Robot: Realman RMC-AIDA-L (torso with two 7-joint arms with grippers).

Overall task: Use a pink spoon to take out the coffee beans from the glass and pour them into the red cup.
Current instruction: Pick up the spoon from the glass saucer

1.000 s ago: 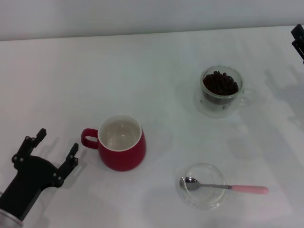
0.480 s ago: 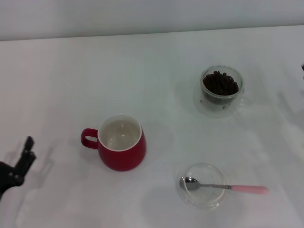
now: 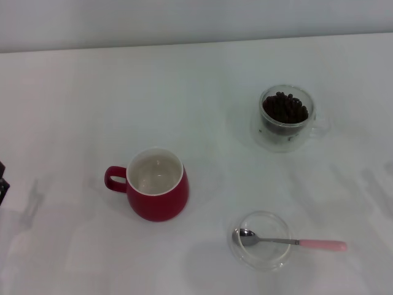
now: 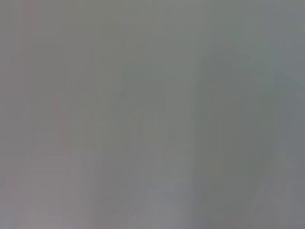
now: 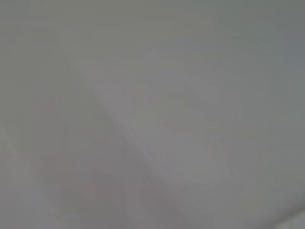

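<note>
- White tabletop (image 3: 92,92) fills the head view, with a pale wall along the far edge; both wrist views show only blank, featureless grey.
- Both arms have pulled back within the last second: the left gripper (image 3: 2,182), which stood open near the red cup a moment ago, is now only a dark sliver at the left edge, and whether its fingers are spread or closed cannot be told. It holds nothing visible.
- Right gripper, glimpsed at the far right edge a second ago, is gone from view entirely.
- Red cup (image 3: 157,184) sits left of centre, handle pointing left, its white inside bare.
- Glass (image 3: 286,118) stands far right, well apart from the cup, with the coffee beans (image 3: 284,108) heaped inside.
- Pink spoon (image 3: 290,241) lies untouched at the near right, its bowl resting in a low clear dish (image 3: 261,241) and its pink handle sticking out to the right over the table.
- My reading: no scooping has begun, and with both arms withdrawn the spoon pickup is yet to come, most likely by the right arm.
</note>
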